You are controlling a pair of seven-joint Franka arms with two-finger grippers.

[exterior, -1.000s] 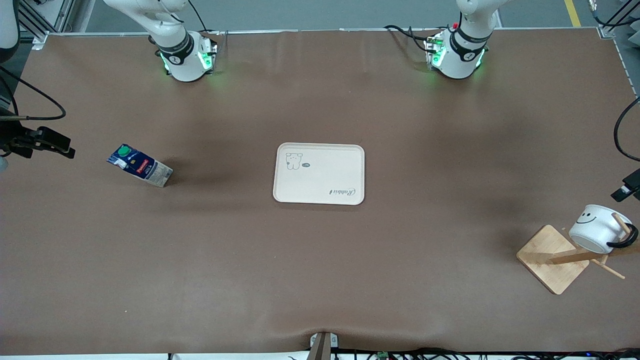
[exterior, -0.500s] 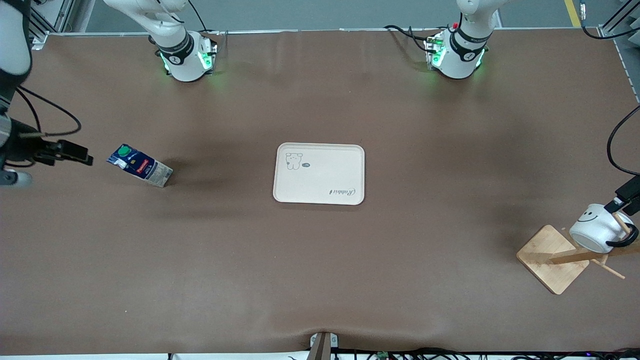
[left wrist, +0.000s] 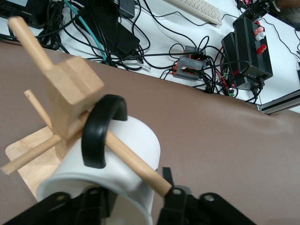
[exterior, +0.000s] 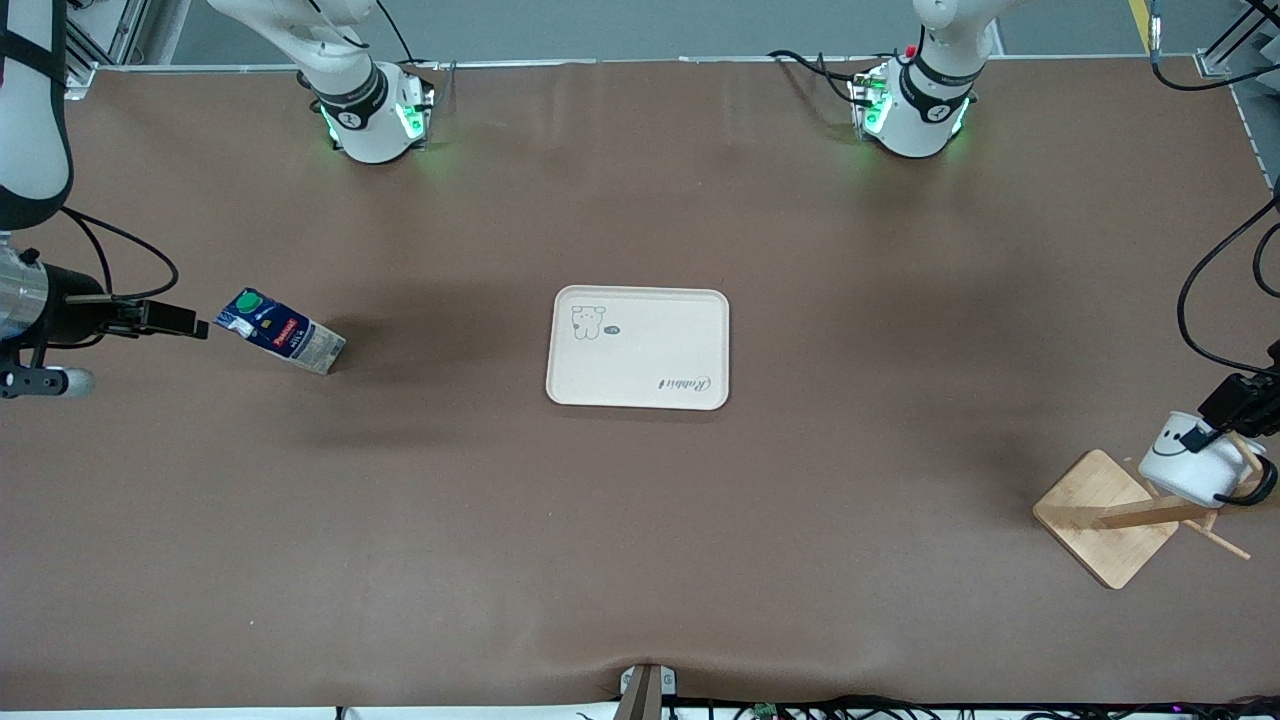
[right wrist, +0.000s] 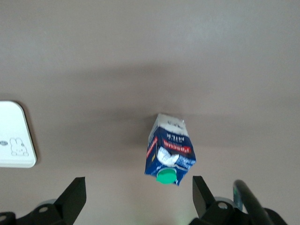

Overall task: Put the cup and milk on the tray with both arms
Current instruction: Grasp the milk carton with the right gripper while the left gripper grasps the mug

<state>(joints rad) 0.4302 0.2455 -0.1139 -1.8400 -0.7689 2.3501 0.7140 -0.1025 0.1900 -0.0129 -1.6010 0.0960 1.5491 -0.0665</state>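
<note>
The approach step is in hand: the right gripper (exterior: 190, 325), fingers spread, is held beside the standing milk (exterior: 280, 344), the left gripper's (exterior: 1222, 412) spread fingers straddle the racked cup (exterior: 1190, 462), and closing appears needed next before the tray (exterior: 640, 348) is reached.

White cup (exterior: 1190, 468) hung on wooden peg (left wrist: 136, 169); milk (exterior: 281, 342) upright; tray (exterior: 640, 375) bare.

White rounded arms (exterior: 340, 50), black joint bands, green-lit bases (exterior: 410, 118), looping black cables (exterior: 1205, 290), black claws (exterior: 165, 320).
</note>
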